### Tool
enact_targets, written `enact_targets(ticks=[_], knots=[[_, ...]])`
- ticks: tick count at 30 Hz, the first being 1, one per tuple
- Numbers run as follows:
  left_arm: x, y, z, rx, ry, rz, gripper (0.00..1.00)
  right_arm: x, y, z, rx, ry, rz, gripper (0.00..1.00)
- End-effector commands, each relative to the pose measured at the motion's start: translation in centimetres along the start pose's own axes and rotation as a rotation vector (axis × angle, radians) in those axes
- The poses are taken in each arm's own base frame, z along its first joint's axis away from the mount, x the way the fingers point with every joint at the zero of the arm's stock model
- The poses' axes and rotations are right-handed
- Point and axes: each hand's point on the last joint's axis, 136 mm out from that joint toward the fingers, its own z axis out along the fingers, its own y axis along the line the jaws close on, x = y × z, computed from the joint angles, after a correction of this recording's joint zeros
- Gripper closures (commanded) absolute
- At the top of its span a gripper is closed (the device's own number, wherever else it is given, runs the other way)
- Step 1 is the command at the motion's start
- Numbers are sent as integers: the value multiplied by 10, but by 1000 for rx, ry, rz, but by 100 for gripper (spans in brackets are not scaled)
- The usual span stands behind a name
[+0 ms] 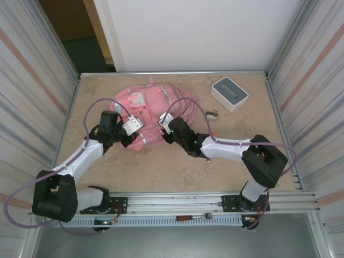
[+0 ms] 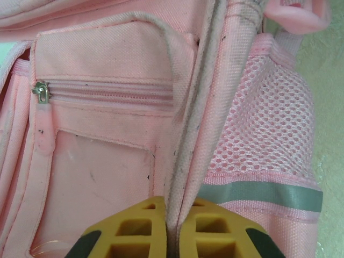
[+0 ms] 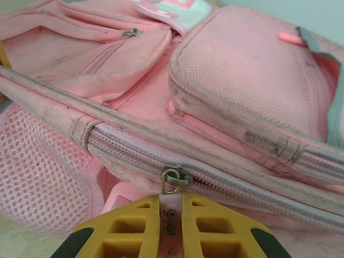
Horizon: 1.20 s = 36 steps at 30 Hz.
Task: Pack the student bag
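The bag [image 1: 156, 105] is soft and floppy, so I hold firm bits: my left gripper [image 2: 173, 217] pinches its piped edge [image 2: 185, 134], my right gripper [image 3: 172, 217] pinches the zip pull [image 3: 174, 183]

Can make out only faint embossed characters on the zipper pull [image 3: 171, 228] pinched in the right gripper [image 3: 171, 204], too blurred to read.

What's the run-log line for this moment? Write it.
left gripper: shut on seam of soft pink fabric backpack | right gripper: shut on translucent pink zipper pull
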Motion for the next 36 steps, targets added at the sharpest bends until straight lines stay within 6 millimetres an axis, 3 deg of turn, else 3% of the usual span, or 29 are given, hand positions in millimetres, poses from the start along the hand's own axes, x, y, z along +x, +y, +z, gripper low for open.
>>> enact_targets(ticks=[1,15,29,32,33,36], knots=[[-33,2,-8,25,-115,4,100,12,1,-6,-75,45,94,97],[-21,13,-7,-40,-62,2,100,36,-35,-20,-236,122,305,100],[-18,16,-8,-56,-64,-3,100,43,-92,-31,-241,140,479,100],[-20,14,-9,-45,-75,9,100,38,-90,-32,-268,129,489,100],[-22,12,-9,-37,-82,14,97,35,-88,-33,-282,121,496,100],[-31,3,-12,-16,-113,48,67,24,-81,-35,-313,90,501,100]])
